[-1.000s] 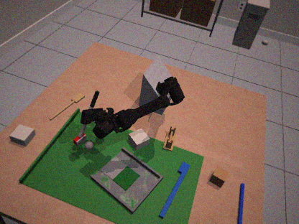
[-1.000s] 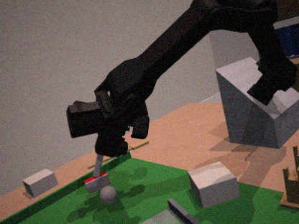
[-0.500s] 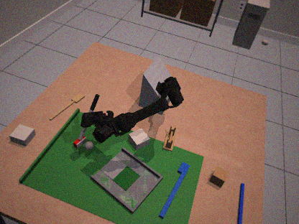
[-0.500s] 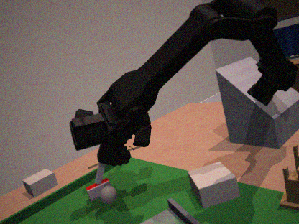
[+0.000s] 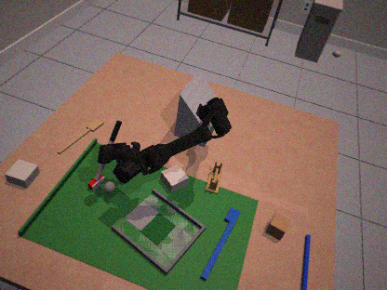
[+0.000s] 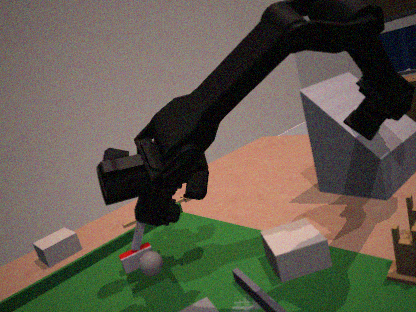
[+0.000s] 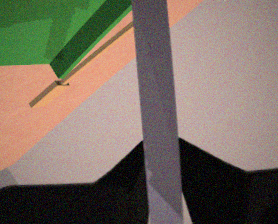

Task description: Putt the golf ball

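My gripper (image 5: 105, 155) (image 6: 151, 212) (image 7: 161, 146) is shut on the shaft of the red putter (image 5: 96, 182) (image 6: 135, 259) (image 7: 156, 75). The shaft slants down to a red and white head low over the green mat (image 5: 70, 240); whether it touches the mat is unclear. The grey golf ball (image 5: 109, 187) (image 6: 151, 263) is on the mat close beside the head; contact cannot be told. The ramp (image 5: 143, 212) and the raised green, a dark green square (image 5: 158, 229), lie within a grey border (image 5: 140, 250) (image 6: 255, 288). The wrist view shows neither head nor ball.
A white block (image 5: 174, 177) (image 6: 295, 252) stands between the arm and the border. Another white block (image 5: 21, 172) (image 6: 57, 247) lies beyond the green rail (image 5: 58, 189). A tan stick (image 5: 74, 141), wooden stand (image 5: 214, 179), blue club (image 5: 219, 249), blue bar (image 5: 306, 263) and brown block (image 5: 277, 227) lie around.
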{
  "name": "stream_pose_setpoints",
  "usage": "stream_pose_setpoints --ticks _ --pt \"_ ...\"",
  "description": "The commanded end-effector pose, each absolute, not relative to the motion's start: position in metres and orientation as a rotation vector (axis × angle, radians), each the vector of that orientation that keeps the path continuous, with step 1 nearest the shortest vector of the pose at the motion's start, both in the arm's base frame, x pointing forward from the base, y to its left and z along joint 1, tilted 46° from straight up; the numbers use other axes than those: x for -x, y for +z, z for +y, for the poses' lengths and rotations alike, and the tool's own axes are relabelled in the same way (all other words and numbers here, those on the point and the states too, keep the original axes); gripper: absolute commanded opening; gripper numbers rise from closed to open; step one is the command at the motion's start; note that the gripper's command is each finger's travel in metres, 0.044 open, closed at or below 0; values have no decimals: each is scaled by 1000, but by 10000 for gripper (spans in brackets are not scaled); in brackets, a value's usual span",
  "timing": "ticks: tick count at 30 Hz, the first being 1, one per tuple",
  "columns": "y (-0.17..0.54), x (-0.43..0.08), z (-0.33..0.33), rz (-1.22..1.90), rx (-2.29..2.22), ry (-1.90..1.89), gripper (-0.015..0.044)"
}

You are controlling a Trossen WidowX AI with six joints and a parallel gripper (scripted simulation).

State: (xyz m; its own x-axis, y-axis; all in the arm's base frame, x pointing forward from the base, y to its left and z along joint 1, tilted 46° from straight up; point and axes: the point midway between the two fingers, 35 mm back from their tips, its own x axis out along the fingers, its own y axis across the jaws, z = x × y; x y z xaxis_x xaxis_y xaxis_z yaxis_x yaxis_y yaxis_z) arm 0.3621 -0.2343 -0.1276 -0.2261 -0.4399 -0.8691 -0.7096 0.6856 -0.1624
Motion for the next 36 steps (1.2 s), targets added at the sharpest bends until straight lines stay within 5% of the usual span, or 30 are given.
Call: stream_pose_setpoints --ticks 1,12,24,36 --pt "-141 -353 -248 1875 892 319 0" --pt "-144 -352 -247 1875 885 321 0" --pt "-52 -398 -163 1872 887 323 0" --pt "-17 -392 -195 1873 888 321 0"
